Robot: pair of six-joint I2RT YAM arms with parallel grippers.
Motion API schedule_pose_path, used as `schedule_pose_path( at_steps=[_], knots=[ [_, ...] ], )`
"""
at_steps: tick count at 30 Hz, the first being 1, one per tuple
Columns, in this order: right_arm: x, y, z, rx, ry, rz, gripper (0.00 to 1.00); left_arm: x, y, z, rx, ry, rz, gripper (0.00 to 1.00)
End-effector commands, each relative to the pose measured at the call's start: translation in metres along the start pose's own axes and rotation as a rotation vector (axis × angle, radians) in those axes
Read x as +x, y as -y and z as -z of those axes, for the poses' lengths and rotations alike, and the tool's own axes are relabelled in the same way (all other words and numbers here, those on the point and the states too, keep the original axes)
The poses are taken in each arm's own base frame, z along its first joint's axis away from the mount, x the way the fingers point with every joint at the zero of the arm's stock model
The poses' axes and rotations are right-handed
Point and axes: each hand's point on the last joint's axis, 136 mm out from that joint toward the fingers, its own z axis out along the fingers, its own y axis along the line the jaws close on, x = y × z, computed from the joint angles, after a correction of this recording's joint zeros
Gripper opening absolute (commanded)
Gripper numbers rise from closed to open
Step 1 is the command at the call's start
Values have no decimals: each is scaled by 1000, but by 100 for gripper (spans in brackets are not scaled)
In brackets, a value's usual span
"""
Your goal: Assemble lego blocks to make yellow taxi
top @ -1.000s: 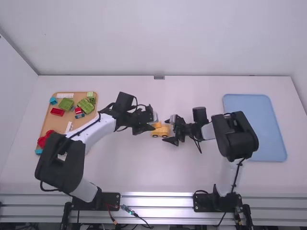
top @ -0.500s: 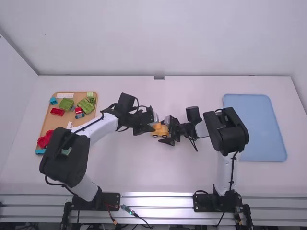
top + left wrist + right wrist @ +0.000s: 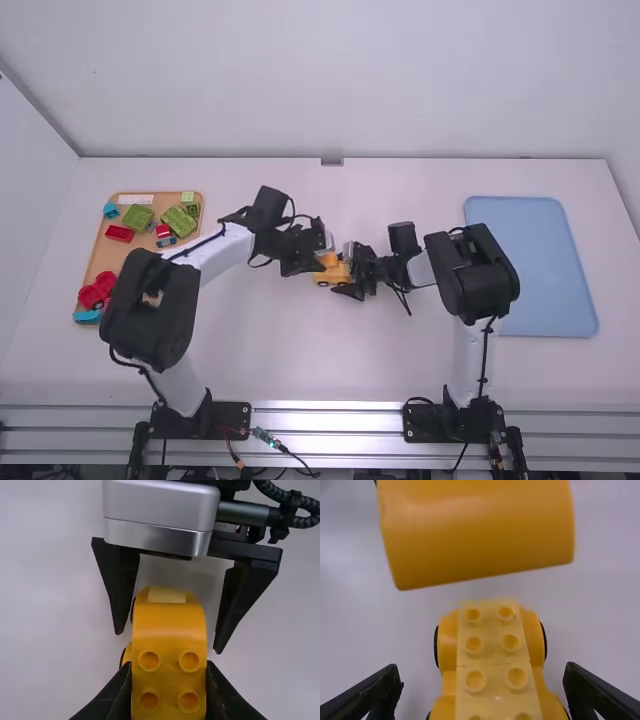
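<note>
My left gripper (image 3: 318,258), left of the table's middle, is shut on a curved orange-yellow block (image 3: 328,260). Four round studs show on this block (image 3: 169,630) in the left wrist view, between the tips of the left gripper (image 3: 169,685). The yellow wheeled car base (image 3: 338,277) is on the table below and beside it. My right gripper (image 3: 348,272) stands open at the base's right end. In the right wrist view the studded base (image 3: 492,655) lies between the spread fingers of the right gripper (image 3: 484,675), apart from the held block (image 3: 475,530).
An orange-brown tray (image 3: 112,255) at the far left holds green, red, blue and white pieces, with the left forearm near its right side. A light-blue tray (image 3: 555,270) lies on the right, beyond the right arm's elbow.
The right gripper has moved left, closer around the car base. The left arm's elbow has swung right, while its gripper has shifted only slightly with the block still held.
</note>
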Motion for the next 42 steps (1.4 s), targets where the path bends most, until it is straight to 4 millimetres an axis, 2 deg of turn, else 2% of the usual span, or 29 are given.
schedule_pose_path(
  at_steps=[1, 9, 14, 15, 17, 21, 23, 26, 28, 30, 31, 33, 35, 42],
  knots=[
    [12, -3, -5, -16, -4, -28, 85, -6, 4, -6, 35, 6, -64, 1],
    [12, 0, 1, -34, 44, -38, 85, -2, 8, -10, 53, 4, -104, 1],
    [11, 0, 1, -34, 44, -30, 78, 1, 7, -19, 70, 24, -99, 1],
    [11, 0, 1, -33, 44, -29, 73, 2, 7, -21, 74, 27, -98, 2],
    [11, -1, 0, -37, 45, -27, 69, 3, 5, -21, 68, 23, -100, 2],
    [9, -1, -1, -39, 47, -20, 70, 1, 3, -23, 57, 26, -115, 2],
    [7, -2, -1, -43, 61, -8, 75, 1, 3, -23, 54, 25, -117, 2],
    [4, -5, -3, -59, 72, -5, 74, 0, 2, -23, 50, 27, -121, 2],
    [6, -3, -3, -49, 62, -6, 70, -1, 1, -23, 46, 30, -125, 2],
    [5, -3, -2, -51, 68, -6, 59, 0, -3, -22, 37, 32, -124, 2],
    [5, -3, -2, -51, 68, -6, 59, 0, -3, -22, 37, 32, -124, 2],
    [5, -3, -2, -51, 68, -6, 49, 0, -1, -23, 40, 26, -126, 2],
    [5, -3, -1, -50, 67, -8, 44, 4, -1, -23, 37, 8, -120, 2],
    [8, -1, 1, -43, 61, -12, 44, 6, 3, -23, 52, -1, -110, 2]
  ],
)
